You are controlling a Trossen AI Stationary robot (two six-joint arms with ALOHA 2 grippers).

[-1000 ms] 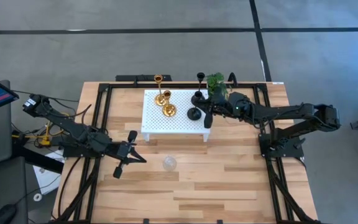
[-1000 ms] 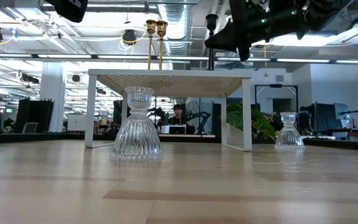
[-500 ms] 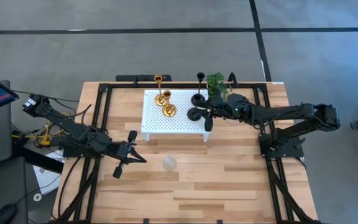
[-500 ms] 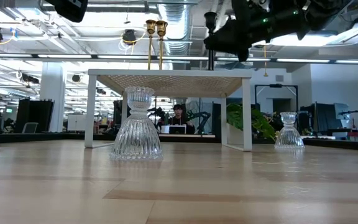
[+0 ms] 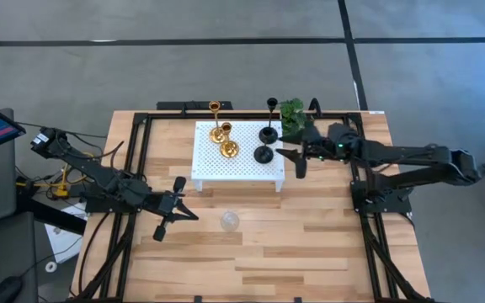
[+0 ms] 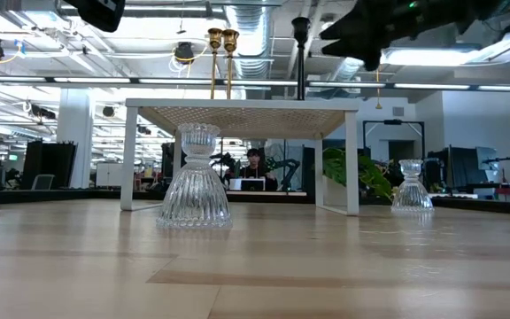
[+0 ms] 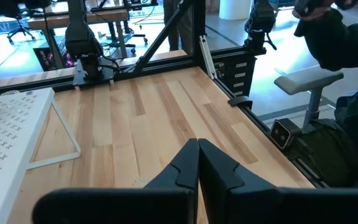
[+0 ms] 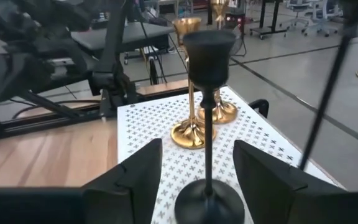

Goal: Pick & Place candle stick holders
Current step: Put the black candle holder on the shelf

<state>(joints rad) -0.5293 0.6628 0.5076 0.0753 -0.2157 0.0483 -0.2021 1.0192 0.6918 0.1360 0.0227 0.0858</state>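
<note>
On the white perforated stand [image 5: 236, 153] stand two gold candle stick holders [image 5: 222, 139] and two black ones on their round bases. The nearer black holder [image 8: 208, 112] is tall and slim-stemmed. My right gripper [image 5: 293, 161] hangs open at the stand's right edge, its fingers pointing toward that holder without touching it. A clear glass holder [image 5: 229, 220] sits on the table in front of the stand. To its left my left gripper [image 5: 190, 215] hovers shut and empty. A second glass holder [image 6: 412, 188] shows far right in the low view.
A small green plant [image 5: 292, 110] stands behind the stand's far right corner, close to my right arm. Black frame rails [image 5: 137, 160] run along the table's sides. Bare wood lies in front of the stand around the glass holder.
My right gripper has opened and let go of the nearer black holder, which stays upright on the stand. The gripper has then drawn back toward the table's right edge, clear of the holder.
</note>
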